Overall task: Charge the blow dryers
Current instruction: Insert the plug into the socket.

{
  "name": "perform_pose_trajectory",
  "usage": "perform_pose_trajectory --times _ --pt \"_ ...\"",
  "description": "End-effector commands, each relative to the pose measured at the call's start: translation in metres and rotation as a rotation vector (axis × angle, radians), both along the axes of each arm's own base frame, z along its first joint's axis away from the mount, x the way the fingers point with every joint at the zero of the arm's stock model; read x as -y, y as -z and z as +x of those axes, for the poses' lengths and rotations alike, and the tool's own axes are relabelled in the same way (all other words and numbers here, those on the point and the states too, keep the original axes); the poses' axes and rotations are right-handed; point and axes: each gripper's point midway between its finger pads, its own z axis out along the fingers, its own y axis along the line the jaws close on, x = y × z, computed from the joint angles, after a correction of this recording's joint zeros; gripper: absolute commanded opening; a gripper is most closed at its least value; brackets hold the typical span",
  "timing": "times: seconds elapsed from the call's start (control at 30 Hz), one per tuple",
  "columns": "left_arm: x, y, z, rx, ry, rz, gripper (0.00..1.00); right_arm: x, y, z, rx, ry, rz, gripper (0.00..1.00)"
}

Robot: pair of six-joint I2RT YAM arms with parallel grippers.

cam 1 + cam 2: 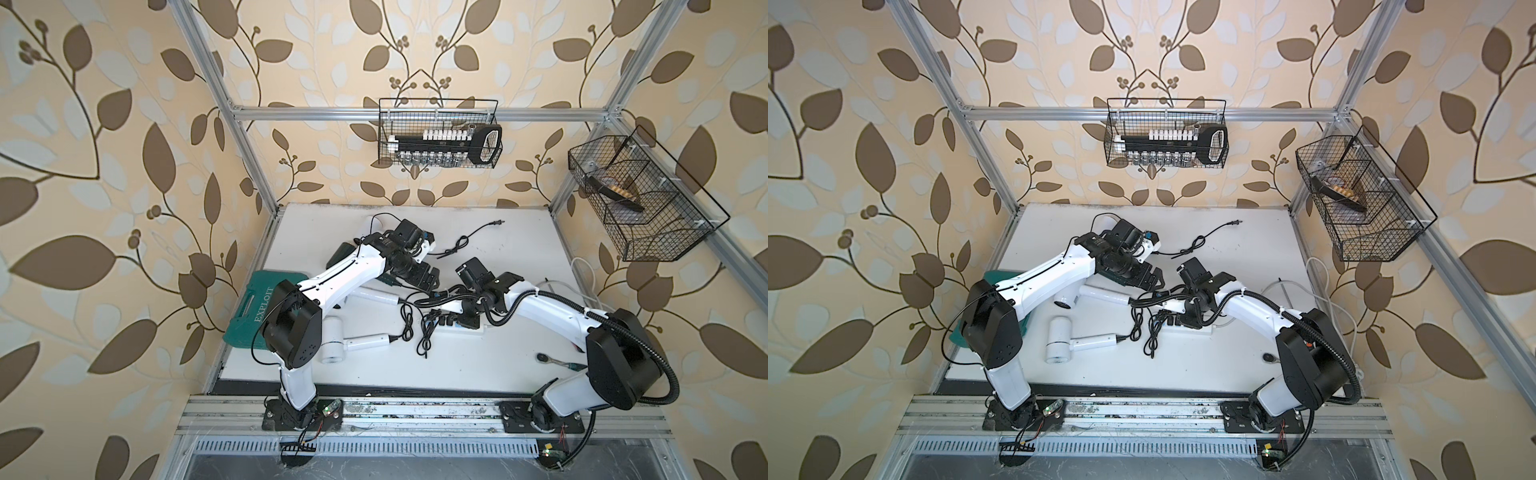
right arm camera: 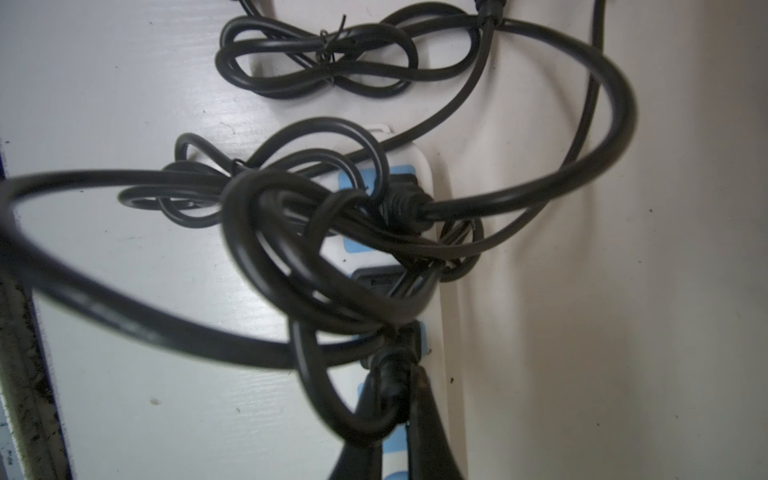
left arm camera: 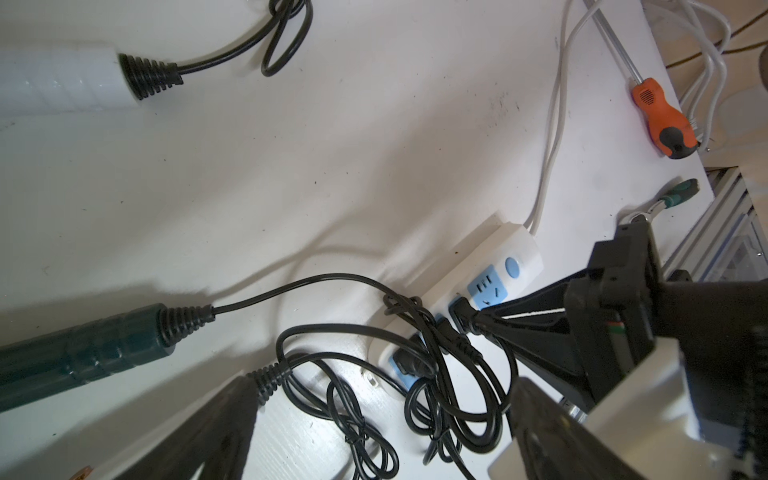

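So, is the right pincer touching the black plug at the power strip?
Touching. The right wrist view shows the right pincer shut on the black plug, directly over the power strip.

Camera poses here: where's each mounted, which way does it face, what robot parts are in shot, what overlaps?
Top views: overhead stereo pair, looking down at the table; both whole arms show, left tool and right tool.
Left wrist: on the left arm, facing the power strip; own open fingers show, plus the right tool.
Right wrist: on the right arm, close over the strip; own tool shut on a black plug.
Shared: strip and right tool in every view.
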Motion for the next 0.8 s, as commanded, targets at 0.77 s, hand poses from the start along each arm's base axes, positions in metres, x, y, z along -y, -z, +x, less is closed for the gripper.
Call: perform_pose_trajectory --times 0.77 --pt "-0.001 -0.033 -0.006 0.073 0.023 -0.043 0.97 0.032 0.018 -0.009 -0.074 0.168 -0.137 0.25"
